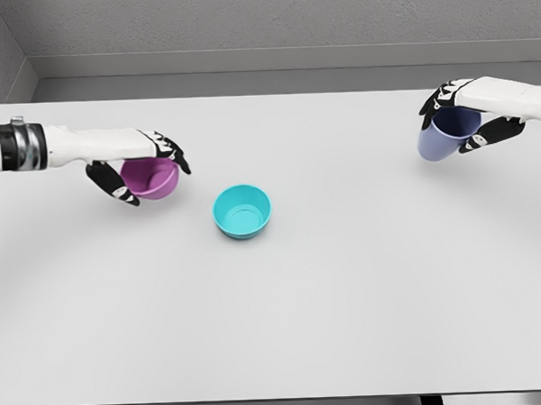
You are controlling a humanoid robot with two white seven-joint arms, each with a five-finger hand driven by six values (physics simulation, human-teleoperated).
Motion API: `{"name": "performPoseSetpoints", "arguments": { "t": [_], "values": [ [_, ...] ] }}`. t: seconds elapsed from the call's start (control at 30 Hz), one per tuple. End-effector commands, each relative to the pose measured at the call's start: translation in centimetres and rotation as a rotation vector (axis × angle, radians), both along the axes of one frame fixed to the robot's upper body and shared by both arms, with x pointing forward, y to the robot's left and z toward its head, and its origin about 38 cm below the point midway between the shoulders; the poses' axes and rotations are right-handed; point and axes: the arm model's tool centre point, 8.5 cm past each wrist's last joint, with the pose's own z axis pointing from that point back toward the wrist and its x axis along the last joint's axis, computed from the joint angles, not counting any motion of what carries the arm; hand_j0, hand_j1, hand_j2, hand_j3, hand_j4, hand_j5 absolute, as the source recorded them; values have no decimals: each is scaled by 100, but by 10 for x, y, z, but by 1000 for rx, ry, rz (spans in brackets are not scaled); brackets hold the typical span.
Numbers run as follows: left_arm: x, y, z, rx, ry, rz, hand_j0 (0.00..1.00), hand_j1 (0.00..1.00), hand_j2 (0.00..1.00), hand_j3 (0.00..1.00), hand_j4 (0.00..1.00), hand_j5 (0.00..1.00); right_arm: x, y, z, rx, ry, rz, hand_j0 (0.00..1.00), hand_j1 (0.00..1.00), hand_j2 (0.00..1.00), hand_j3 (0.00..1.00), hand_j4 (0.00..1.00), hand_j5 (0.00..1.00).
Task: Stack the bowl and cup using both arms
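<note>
At the left, the left hand (145, 171) is clamped around a purple bowl (151, 177), fingers over its rim and thumb beneath, apparently to carry it toward the centre. Just to its right, a teal bowl (242, 211) sits upright and free on the white worktop (345, 298), likely the base of the stack. Far right, well apart, the right hand (467, 116) grips a blue cup (446, 134), tilted and apparently lifted, seemingly waiting to go in last.
</note>
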Motion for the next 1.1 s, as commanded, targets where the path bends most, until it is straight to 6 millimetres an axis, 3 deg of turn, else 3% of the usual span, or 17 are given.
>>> {"name": "performPoseSetpoints", "arguments": {
  "t": [0.0,0.6,1.07],
  "values": [
    [1,-3,1,-9,0,-1,78,78,78,78,78,78,0,1,1,10,-1,-1,56,56,56,56,56,56],
    [2,-41,26,-36,-51,-97,78,78,78,78,78,78,-2,7,4,12,-9,21,56,56,56,56,56,56],
    [-8,-71,25,-31,-45,-189,79,79,79,79,79,79,-3,15,6,16,-15,45,56,56,56,56,56,56]
  ]
}}
